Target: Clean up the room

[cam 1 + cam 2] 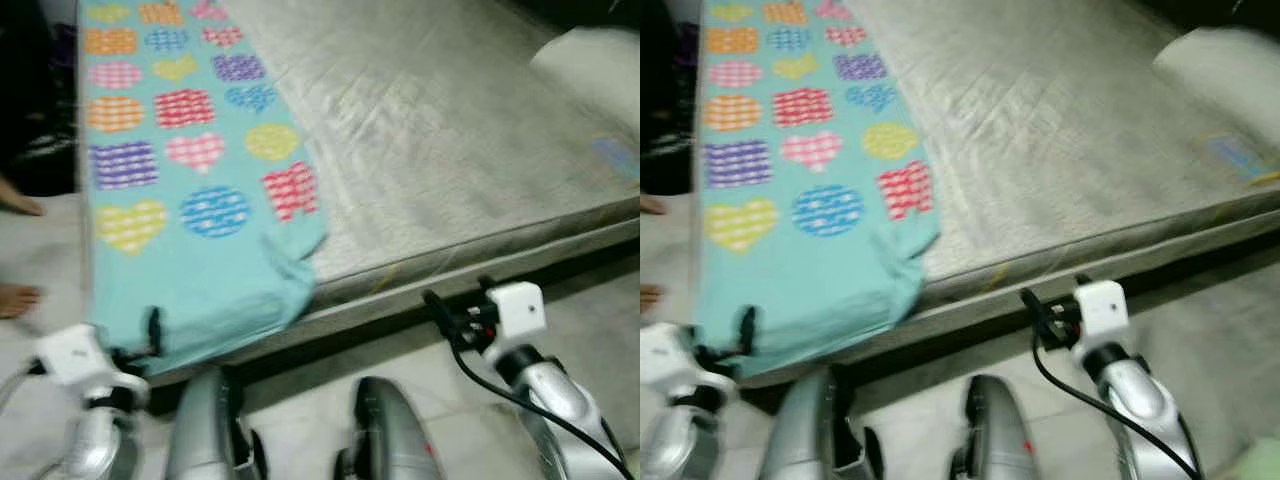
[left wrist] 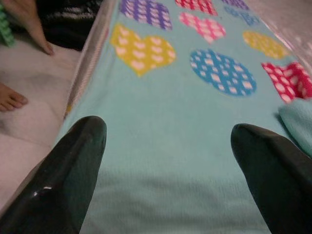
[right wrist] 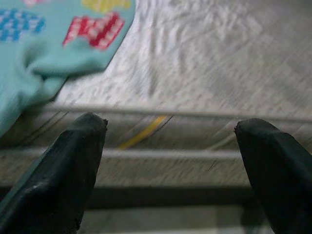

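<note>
Two silver legs point(image 1: 385, 430) nearest, on a pale floor point(image 1: 600, 310). Left gripper point(image 2: 168, 161) low at the near left corner of the mattress point(image 1: 450, 140), fingers point(image 2: 73, 170) spread wide, nothing between them, right at the near hem of the blanket point(image 1: 190, 150). In the left wrist view, blanket straight ahead, one finger on each side. Right gripper point(image 1: 455, 310) further right, by the near edge of the mattress, also spread wide and holding nothing. Black cable point(image 1: 490, 385) looping along the right arm. In the right wrist view, grey side of the mattress ahead, with a thin yellow strip point(image 3: 144, 131) on it.

Blanket light blue, with hearts, circles and squares in yellow, blue, red, pink, purple and orange. Laid along the left edge of the mattress, running from the near corner to the far end. Near end hanging over the near edge. Near right corner of the blanket bunched and folded. Rest of the mattress bare and grey, a bit wrinkled.

Bare feet point(image 1: 18, 298) of a person on the floor past the left edge. Something dark point(image 1: 35, 100) further back on that side, too blurry to tell. White pillow point(image 1: 590, 65) at the far right corner of the mattress.
</note>
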You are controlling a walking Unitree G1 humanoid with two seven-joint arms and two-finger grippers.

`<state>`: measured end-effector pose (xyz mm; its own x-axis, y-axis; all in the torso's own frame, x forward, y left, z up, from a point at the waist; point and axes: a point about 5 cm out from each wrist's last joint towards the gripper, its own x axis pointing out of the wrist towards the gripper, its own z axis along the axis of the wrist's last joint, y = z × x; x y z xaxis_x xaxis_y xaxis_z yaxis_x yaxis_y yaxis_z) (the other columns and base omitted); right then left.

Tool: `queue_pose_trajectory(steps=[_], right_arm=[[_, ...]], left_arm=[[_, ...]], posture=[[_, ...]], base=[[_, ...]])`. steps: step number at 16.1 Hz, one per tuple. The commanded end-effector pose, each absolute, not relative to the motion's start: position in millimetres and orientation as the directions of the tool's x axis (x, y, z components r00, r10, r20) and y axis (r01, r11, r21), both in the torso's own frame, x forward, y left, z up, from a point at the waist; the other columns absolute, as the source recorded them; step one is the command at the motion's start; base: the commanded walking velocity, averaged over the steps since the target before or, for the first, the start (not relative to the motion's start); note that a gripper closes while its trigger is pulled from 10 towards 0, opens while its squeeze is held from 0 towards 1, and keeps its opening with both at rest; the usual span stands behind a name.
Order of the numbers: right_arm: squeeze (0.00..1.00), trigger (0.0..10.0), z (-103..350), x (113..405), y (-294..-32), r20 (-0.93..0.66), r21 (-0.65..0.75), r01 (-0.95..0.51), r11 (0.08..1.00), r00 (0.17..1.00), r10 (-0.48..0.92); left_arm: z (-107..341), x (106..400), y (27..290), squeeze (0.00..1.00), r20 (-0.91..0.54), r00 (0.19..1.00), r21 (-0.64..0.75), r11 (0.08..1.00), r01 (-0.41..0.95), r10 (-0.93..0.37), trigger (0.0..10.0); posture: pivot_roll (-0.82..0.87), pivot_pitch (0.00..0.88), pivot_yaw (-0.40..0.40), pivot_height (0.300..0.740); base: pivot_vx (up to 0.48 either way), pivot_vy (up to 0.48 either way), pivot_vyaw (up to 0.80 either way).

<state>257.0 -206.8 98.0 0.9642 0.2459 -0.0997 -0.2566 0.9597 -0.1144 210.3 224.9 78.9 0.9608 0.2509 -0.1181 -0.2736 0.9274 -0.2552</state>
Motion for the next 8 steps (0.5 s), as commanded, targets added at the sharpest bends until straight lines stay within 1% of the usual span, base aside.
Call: queue_pose_trajectory(steps=[1,6,7,8], right_arm=[[0.00,10.0,98.0,255.6,-211.2,-0.103,-0.122,-0.240,0.963,0.968,0.228],[0.00,10.0,99.0,255.8,-212.3,-0.102,-0.132,-0.237,0.962,0.969,0.225],[0.00,10.0,101.5,256.9,-212.7,-0.093,-0.168,-0.246,0.955,0.968,0.233],[0.00,10.0,102.9,258.4,-213.3,-0.089,-0.169,-0.246,0.954,0.968,0.234]], left_arm=[[77.7,208.9,228.3,0.00,-0.129,0.958,-0.243,0.928,-0.281,0.256,10.0],[78.3,209.1,227.9,0.00,-0.127,0.958,-0.246,0.928,-0.280,0.256,10.0],[78.3,209.0,228.0,0.00,-0.126,0.958,-0.245,0.928,-0.282,0.258,10.0],[78.4,208.9,228.4,0.00,-0.126,0.958,-0.245,0.927,-0.283,0.259,10.0]], posture=[[-0.07,0.201,-0.098,0.556],[-0.08,0.207,-0.098,0.556],[-0.08,0.207,-0.098,0.556],[-0.08,0.210,-0.098,0.556]], base=[[0.000,0.000,0.00],[0.000,0.000,0.00],[0.000,0.000,0.00],[0.000,0.000,0.53]])
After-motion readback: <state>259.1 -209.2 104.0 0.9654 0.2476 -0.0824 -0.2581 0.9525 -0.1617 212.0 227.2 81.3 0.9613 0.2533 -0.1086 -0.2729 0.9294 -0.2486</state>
